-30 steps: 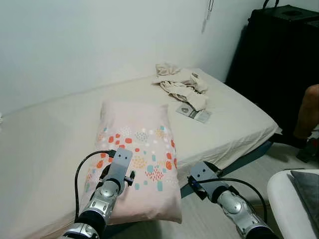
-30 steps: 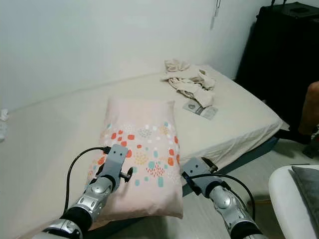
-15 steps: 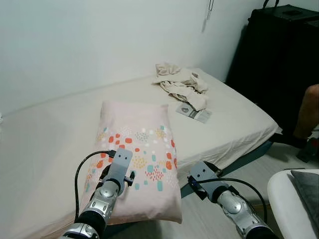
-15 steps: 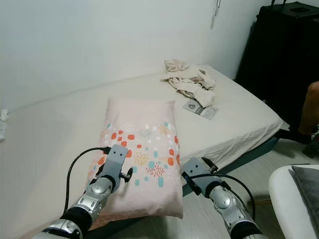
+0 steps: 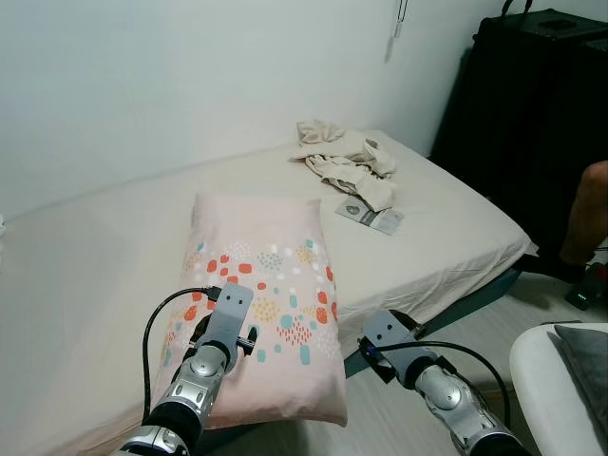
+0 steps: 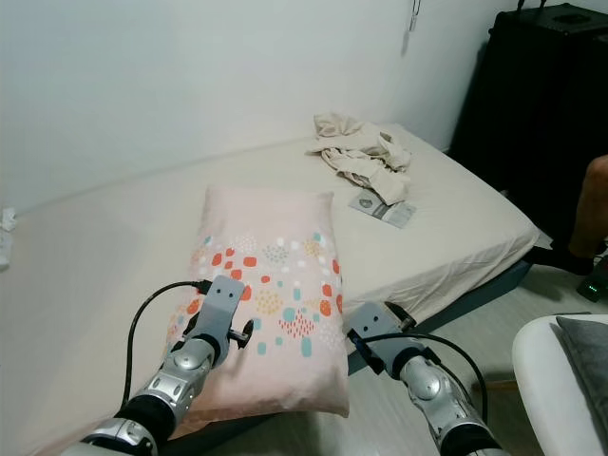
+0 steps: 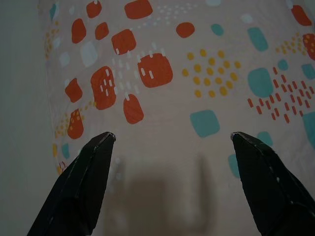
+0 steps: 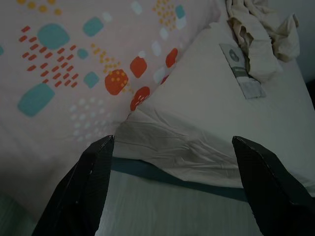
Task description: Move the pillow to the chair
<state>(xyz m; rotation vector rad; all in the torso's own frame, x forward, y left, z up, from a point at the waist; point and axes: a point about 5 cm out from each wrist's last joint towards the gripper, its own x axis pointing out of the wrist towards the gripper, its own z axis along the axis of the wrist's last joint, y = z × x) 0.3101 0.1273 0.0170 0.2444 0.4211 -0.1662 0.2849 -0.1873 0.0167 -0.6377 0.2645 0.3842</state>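
Note:
A pink pillow (image 5: 266, 275) printed with orange and teal spots lies lengthwise on the bed (image 5: 85, 275), its near end hanging a little over the front edge. My left gripper (image 7: 172, 135) hovers open just above the pillow's near left part, its fingers spread over the fabric. My right gripper (image 8: 172, 139) is open too, low beside the pillow's near right corner at the bed's edge. The white chair (image 5: 546, 380), with a grey cushion (image 5: 584, 356) on it, stands on the floor at the lower right.
Crumpled beige clothes (image 5: 347, 161) and a small booklet (image 5: 370, 216) lie on the far right of the bed. A tall black cabinet (image 5: 532, 114) stands at the right, with a person's leg (image 5: 589, 214) in front of it. Light floor lies between bed and chair.

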